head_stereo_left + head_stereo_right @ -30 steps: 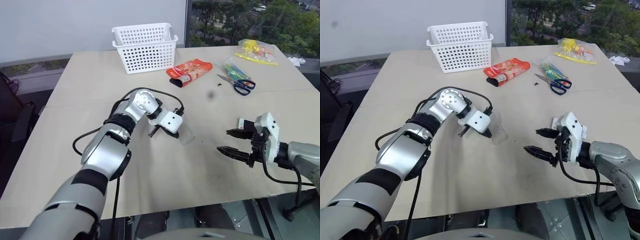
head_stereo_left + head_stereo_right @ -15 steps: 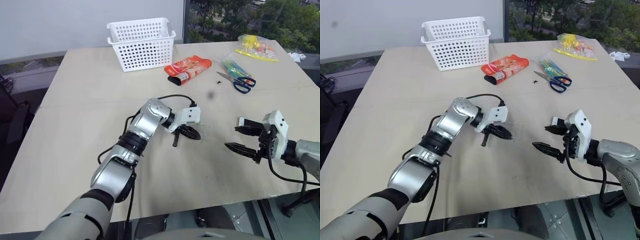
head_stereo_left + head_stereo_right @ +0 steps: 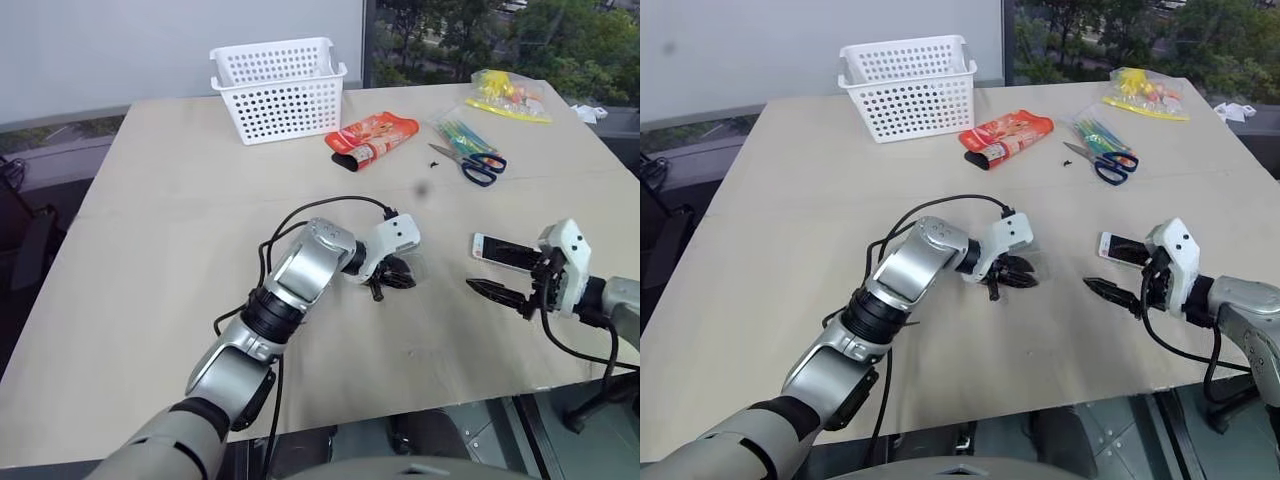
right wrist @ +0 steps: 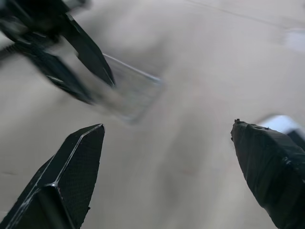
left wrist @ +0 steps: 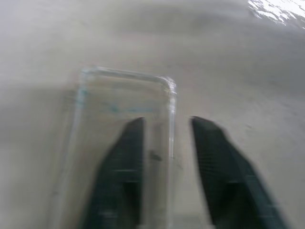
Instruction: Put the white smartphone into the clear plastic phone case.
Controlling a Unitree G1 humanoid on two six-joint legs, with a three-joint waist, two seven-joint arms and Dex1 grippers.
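Left tool [image 3: 393, 279] has swung across toward bench centre over the last second, bringing the clear plastic phone case [image 5: 125, 143] along; the case is now much nearer the white smartphone [image 3: 506, 252] than it was. In the left wrist view the two black fingers [image 5: 119, 176] are parted and straddle one long edge of the case, one finger over its inside, one outside. Whether they are pinching that edge or have just let go, cannot tell.

Right tool [image 3: 520, 285] has slid outward and sits just beside the phone, fingers spread wide, nothing between them. The phone lies flat on the bench [image 3: 180, 230], screen up, touched by nothing.

Judgement: case staging looks about done; phone pickup and seating are not yet started.

Room: open bench between case and phone, nothing in the way. The phone sits toward the robot's right side of the bench, and the near bench edge is close under the right tool, so little slack there. White basket [image 3: 279, 89], orange packet [image 3: 371, 141], scissors [image 3: 470, 165] and yellow bag [image 3: 510, 99] are all well apart at the far side.
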